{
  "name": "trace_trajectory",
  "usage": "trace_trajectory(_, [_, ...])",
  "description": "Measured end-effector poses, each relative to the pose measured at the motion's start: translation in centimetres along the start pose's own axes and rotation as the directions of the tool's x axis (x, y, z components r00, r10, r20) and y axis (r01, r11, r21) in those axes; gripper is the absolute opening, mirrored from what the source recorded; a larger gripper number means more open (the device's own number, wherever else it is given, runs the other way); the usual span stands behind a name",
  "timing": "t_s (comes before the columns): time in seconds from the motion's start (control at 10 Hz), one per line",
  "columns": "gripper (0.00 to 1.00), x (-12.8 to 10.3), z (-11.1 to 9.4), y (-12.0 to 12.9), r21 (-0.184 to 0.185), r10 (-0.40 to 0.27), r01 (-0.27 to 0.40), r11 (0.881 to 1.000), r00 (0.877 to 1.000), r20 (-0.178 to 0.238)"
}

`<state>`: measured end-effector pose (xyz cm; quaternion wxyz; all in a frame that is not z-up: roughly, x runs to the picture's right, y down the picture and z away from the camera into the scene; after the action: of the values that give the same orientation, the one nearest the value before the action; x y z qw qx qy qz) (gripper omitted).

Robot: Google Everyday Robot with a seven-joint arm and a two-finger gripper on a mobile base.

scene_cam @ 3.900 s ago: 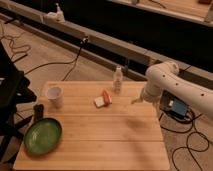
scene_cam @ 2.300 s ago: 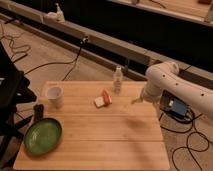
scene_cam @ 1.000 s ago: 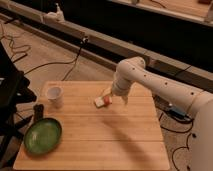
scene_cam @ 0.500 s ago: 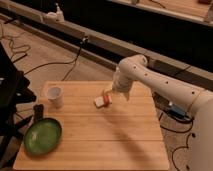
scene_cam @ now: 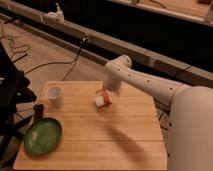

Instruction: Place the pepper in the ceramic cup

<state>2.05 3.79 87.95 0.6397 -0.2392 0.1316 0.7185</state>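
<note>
The small red-orange pepper point(scene_cam: 106, 96) lies on the wooden table point(scene_cam: 120, 135), against a flat white block point(scene_cam: 99, 102). The plain white ceramic cup point(scene_cam: 54, 96) stands upright near the table's left edge, well to the left of the pepper. My gripper point(scene_cam: 108, 92) is at the end of the white arm point(scene_cam: 145, 85), which reaches in from the right. It sits directly over the pepper and block, a short way above them. The arm hides the slim white bottle.
A dark pan handle points toward the cup. A green frying pan lies at the front left corner. Black chair parts point(scene_cam: 12, 95) stand left of the table. Cables point(scene_cam: 60, 60) run over the floor behind it.
The arm swung from the table's right side to the pepper and block. In the last second the gripper came slightly lower and nearer over them. The pepper, block and cup have not moved.
</note>
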Motion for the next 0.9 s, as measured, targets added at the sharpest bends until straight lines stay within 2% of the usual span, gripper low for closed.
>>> trace_trajectory(0.2, [0.80, -0.2, 2.1, 0.9, 0.010, -0.003, 0.003, 1.000, 1.000, -0.007])
trace_trajectory(0.6, [0.79, -0.3, 5.3, 0.9, -0.003, 0.051, -0.051, 0.999, 0.998, -0.037])
trace_trajectory(0.8, [0.64, -0.7, 6.3, -0.1, 0.004, 0.079, -0.079, 0.997, 0.996, -0.046])
trace_trajectory(0.9, [0.52, -1.0, 6.4, -0.6, 0.008, 0.089, -0.089, 0.996, 0.995, -0.044])
